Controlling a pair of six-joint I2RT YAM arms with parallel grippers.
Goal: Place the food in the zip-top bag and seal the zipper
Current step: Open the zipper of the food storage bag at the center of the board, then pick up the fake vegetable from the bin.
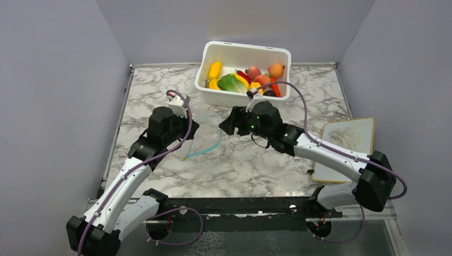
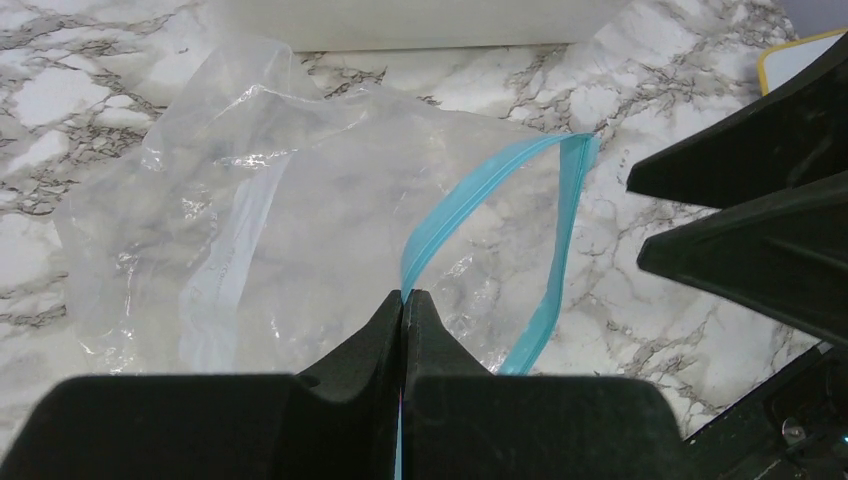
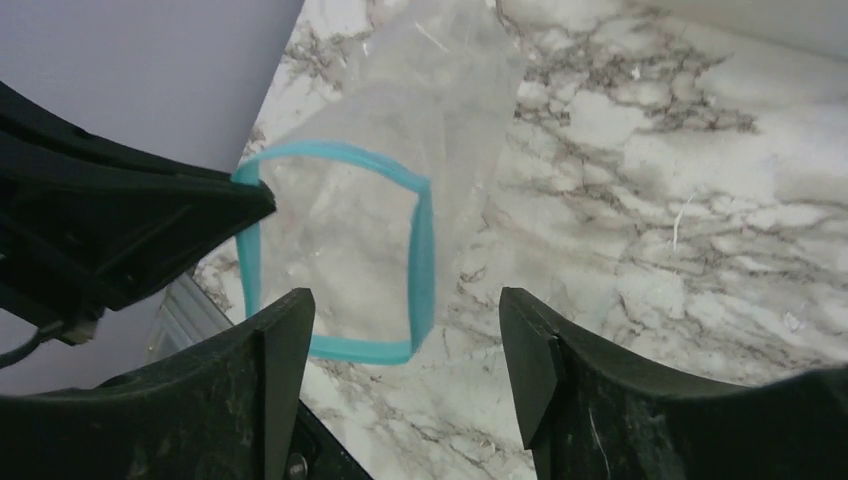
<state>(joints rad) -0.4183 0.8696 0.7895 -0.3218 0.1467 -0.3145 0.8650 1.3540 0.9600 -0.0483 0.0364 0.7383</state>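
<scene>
The left gripper (image 2: 403, 298) pinches the light-blue zipper (image 2: 470, 195) of the clear zip-top bag (image 2: 300, 190), while the right gripper (image 3: 405, 305) hovers beside its gaping mouth, jaws apart and empty.

The zip-top bag (image 2: 250, 200) is being shown as thin, clear plastic, crinkled and glinting along its creases. The zipper (image 2: 470, 195) is being seen as a smooth, light-blue plastic strip. The food (image 1: 230, 82) is being lit as glossy and plastic-looking, inside a smooth white plastic tub (image 1: 213, 53). The table (image 1: 240, 165) is being presented with a smooth, marble-patterned top. Matt, faintly grainy black plastic is being displayed by the fingers (image 3: 250, 400) of the right gripper (image 3: 405, 302).
</scene>
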